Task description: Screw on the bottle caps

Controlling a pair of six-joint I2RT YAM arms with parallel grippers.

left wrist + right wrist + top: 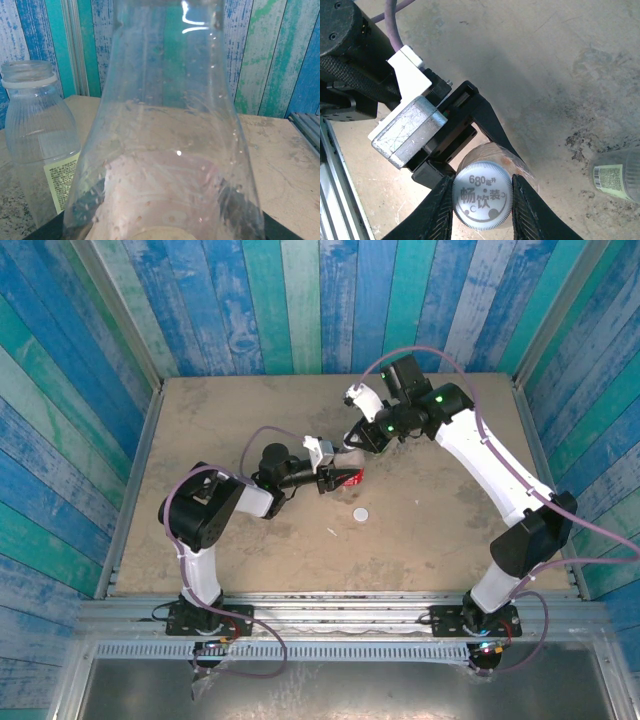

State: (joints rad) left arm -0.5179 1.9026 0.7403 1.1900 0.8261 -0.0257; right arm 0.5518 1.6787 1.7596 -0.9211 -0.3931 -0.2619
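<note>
Right fingers [438, 216] pinching cap [482, 201], left fingers [491, 126] apparently gripping bottle [165, 130]

Your left arm [205, 515] folds at the elbow and reaches rightward, with the left gripper [336, 478] clamped from the side on the red-label bottle [352, 478]. Your right arm [480, 455] arcs in from the far side. The right gripper [482, 204] points down, its fingers [441, 212] pressed against both sides of the cap [482, 192].

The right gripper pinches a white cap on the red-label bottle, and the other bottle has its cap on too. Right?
Not quite. The other clear plastic bottle with the pale green-and-white label has no cap: the left wrist view shows its neck open. The rest is right: the right gripper pinches the round white plastic cap on the clear plastic bottle with the red label.
</note>
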